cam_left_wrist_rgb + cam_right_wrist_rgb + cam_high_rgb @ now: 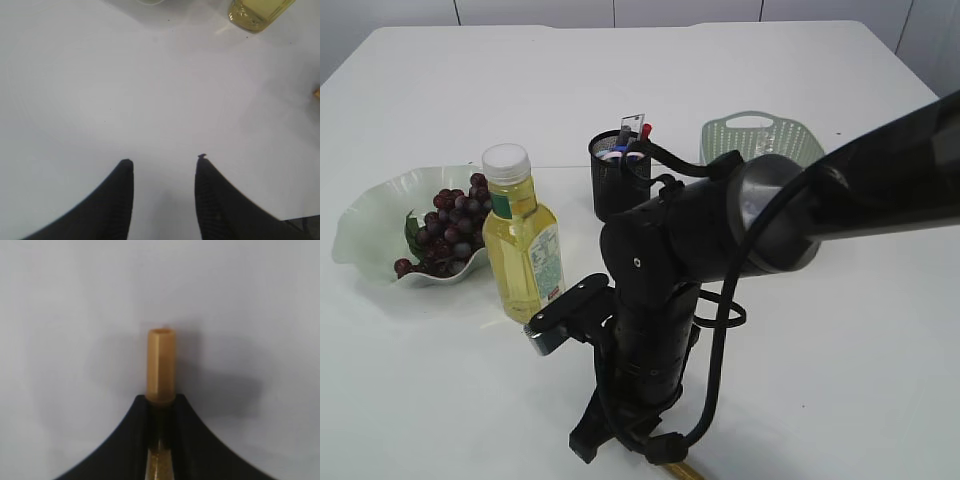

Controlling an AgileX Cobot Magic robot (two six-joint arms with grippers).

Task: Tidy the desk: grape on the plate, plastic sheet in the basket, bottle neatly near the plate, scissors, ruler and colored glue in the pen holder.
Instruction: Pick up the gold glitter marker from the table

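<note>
Glue (160, 367), a gold-coloured tube with a tan cap, sits pinched between the right gripper (161, 399) jaws, its capped end poking out past the fingertips above the white table (840, 350). From where I stand, that right arm (660, 300) reaches down at the near edge of the table, close to the middle, and a sliver of the gold tube shows under it at the very edge. The left gripper (164, 162) hovers over bare tabletop with its two dark fingers (117, 200) apart and nothing between them. Toward the left edge a pale, wavy plate (360, 235) carries the grapes (450, 225), and the bottle (523, 240) of yellow liquid stands upright just beside it, on the side nearer the middle. Behind the arm, toward the far edge, a black mesh holder (615, 180) stands with a few things sticking up out of it; I cannot tell them apart from here. A light green basket (760, 135) sits to the right of the holder, near it but not touching.
</note>
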